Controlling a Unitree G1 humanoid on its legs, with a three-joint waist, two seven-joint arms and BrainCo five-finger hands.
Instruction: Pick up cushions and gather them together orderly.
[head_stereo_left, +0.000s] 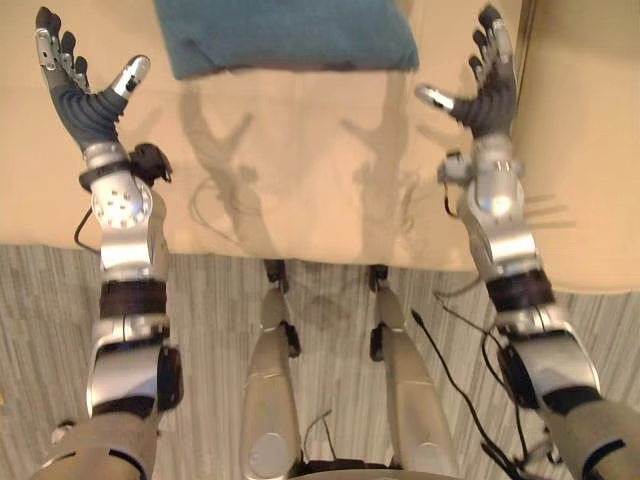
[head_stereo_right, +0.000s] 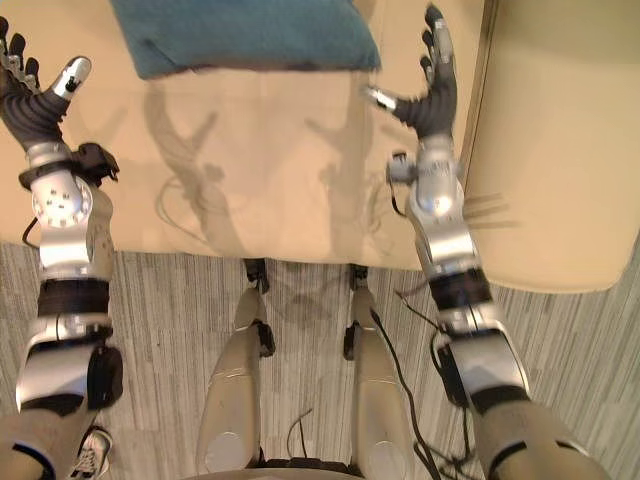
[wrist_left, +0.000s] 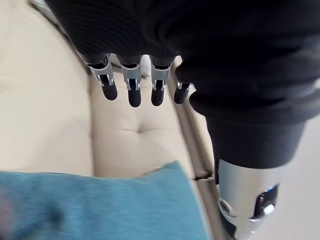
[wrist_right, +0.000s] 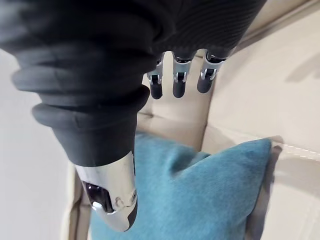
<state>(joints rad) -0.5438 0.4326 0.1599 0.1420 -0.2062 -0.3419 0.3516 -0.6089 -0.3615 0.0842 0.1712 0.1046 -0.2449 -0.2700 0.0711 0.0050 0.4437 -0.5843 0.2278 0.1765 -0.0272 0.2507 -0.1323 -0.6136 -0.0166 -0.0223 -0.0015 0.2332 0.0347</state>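
Left hand (head_stereo_left: 80, 100): raised over the sofa seat, just off the cushion's left corner. Fingers straight, thumb spread, holding nothing.
Right hand (head_stereo_left: 492, 90): mirror pose off the cushion's right corner. Fingers relaxed and straight, empty.
Teal cushion (head_stereo_left: 285, 35): on the beige sofa (head_stereo_left: 300, 170), far side of the seat, between the two hands and touching neither.
Head views: both arms, the cushion's near edge, the seat's front edge and the grey striped floor (head_stereo_left: 210, 330) below it. A line (head_stereo_left: 527, 120) just right of the right hand parts the seat from the armrest.
Left wrist view: fingers (wrist_left: 132, 95) straight, clear of the fabric. One cushion corner, with a tufted sofa panel beyond it.
Right wrist view: fingers (wrist_right: 180, 85) extended. The cushion's other corner stands out pointed against the beige upholstery.
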